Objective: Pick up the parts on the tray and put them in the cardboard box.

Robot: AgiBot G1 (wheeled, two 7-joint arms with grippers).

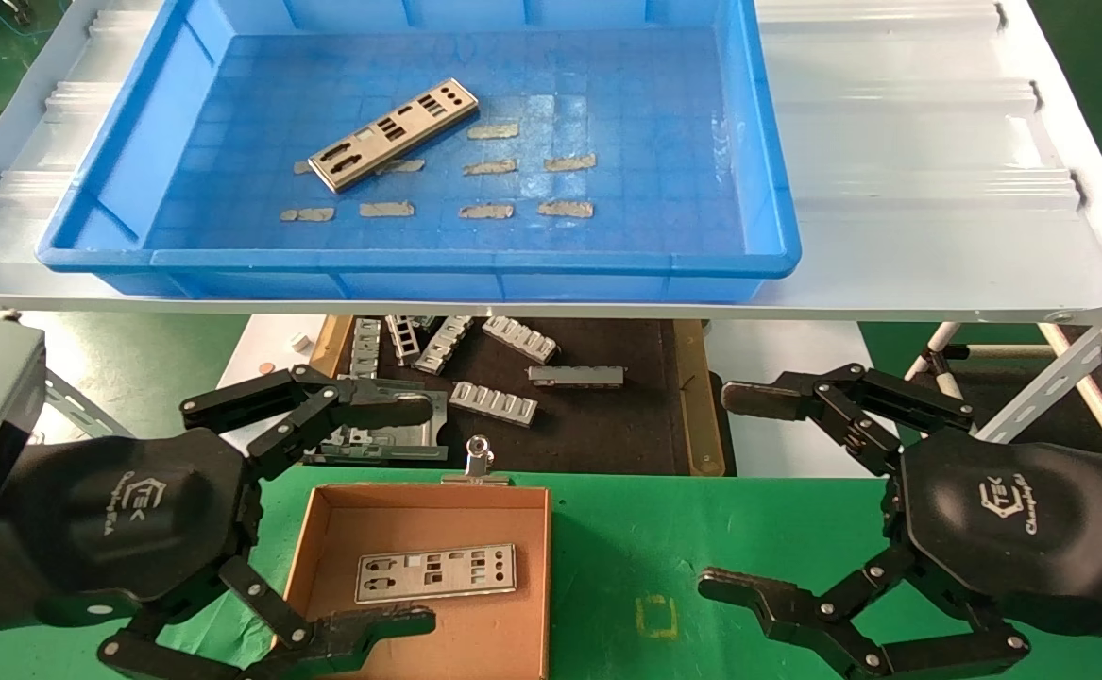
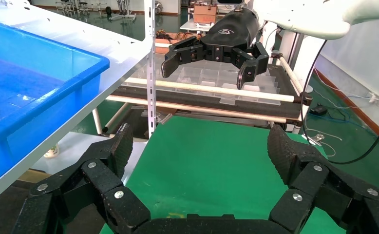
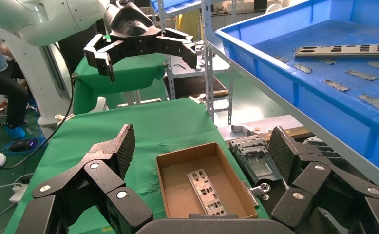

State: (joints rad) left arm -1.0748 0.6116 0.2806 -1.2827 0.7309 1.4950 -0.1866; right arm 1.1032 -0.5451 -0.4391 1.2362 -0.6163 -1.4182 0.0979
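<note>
One silver punched plate (image 1: 393, 133) lies tilted in the blue tray (image 1: 768, 189) on the raised white shelf; it also shows in the right wrist view (image 3: 342, 50). A second plate (image 1: 435, 571) lies flat in the cardboard box (image 1: 532, 576) on the green cloth, also in the right wrist view (image 3: 205, 190). A silver clip (image 1: 480, 463) sits on the box's far edge. My left gripper (image 1: 418, 515) is open and empty over the box's left side. My right gripper (image 1: 716, 491) is open and empty, low to the right of the box.
Several beige tape scraps (image 1: 486, 211) lie on the tray floor. Ribbed grey brackets (image 1: 494, 401) lie on a dark wooden-edged board (image 1: 692, 397) under the shelf, behind the box. Shelf posts (image 3: 208, 58) stand near both arms.
</note>
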